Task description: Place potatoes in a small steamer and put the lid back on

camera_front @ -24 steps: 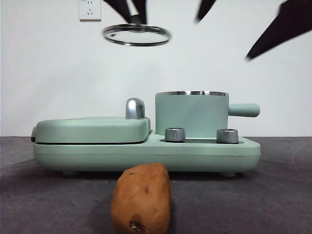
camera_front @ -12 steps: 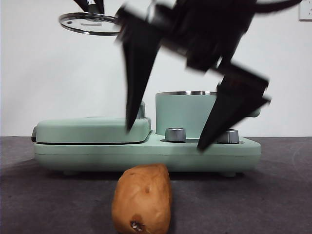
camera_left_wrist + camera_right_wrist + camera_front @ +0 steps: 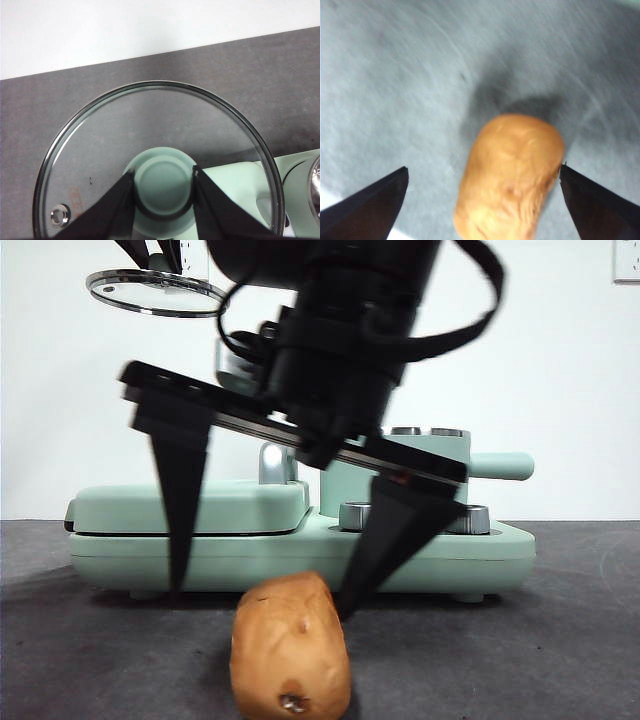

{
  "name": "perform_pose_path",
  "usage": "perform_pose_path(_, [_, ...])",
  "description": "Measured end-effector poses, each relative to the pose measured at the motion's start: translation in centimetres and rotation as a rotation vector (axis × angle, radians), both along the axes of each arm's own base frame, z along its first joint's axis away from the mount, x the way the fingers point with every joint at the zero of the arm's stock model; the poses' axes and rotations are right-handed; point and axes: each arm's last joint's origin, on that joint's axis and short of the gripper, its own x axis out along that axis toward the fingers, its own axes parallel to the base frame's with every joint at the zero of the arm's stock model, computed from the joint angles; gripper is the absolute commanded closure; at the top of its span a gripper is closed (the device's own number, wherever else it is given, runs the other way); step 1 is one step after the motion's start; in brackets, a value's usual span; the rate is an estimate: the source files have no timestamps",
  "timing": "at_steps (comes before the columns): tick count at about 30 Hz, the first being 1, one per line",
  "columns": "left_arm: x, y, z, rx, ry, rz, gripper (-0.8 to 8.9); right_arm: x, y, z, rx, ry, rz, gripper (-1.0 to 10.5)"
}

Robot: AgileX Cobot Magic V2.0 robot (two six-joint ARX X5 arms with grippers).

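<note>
An orange-brown potato point(image 3: 291, 647) point(image 3: 509, 176) lies on the dark table in front of the green appliance. My right gripper point(image 3: 262, 605) point(image 3: 482, 172) hangs open just above it, one jaw on each side, the right-hand jaw tip close to the potato's far end. The mint-green steamer point(image 3: 440, 470) stands uncovered on the appliance, mostly hidden behind the right arm. Its glass lid point(image 3: 155, 292) point(image 3: 155, 165) is held high at the upper left. My left gripper point(image 3: 162, 182) is shut on the lid's mint-green knob point(image 3: 162, 182).
The green appliance base point(image 3: 300, 545) carries a flat griddle cover point(image 3: 190, 505) with a chrome handle point(image 3: 272, 462) on the left and steel dials point(image 3: 360, 515) in front of the steamer. The steamer's side handle point(image 3: 502, 465) points right. A white wall stands behind.
My right gripper has dropped from the top of the view down to the potato, jaws spread wide around it. The left gripper has carried the lid further left and slightly up.
</note>
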Motion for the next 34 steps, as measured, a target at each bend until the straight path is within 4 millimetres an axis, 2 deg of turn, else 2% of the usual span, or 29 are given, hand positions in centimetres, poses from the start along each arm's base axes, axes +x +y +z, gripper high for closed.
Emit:
perform_pose_path(9, [0.1,0.3,0.0,-0.005,0.001,0.011,8.05,0.3,0.2,-1.4,-0.096,0.015,-0.013,4.7])
perform_pose_path(11, [0.1,0.3,0.0,-0.009,0.002,0.01,8.05,0.4,0.3,-1.7,-0.105,0.019,-0.014,5.5])
perform_pose_path(13, [0.1,0.3,0.0,-0.014,0.003,0.01,8.05,0.4,0.3,-1.9,-0.111,0.023,-0.014,6.9])
perform_pose_path(14, [0.1,0.3,0.0,-0.014,0.002,0.011,8.05,0.4,0.3,-1.9,-0.111,0.023,-0.013,7.2])
perform_pose_path(27, [0.1,0.4,0.0,-0.017,0.003,0.015,8.05,0.2,-0.1,-1.9,-0.167,0.034,-0.011,7.6])
perform_pose_path(31, [0.1,0.4,0.0,-0.017,0.003,0.015,8.05,0.8,-0.3,-0.9,-0.194,0.067,-0.003,7.6])
perform_pose_path(34, [0.1,0.4,0.0,-0.017,0.003,0.015,8.05,2.1,-0.1,1.6,-0.176,0.045,0.015,7.6])
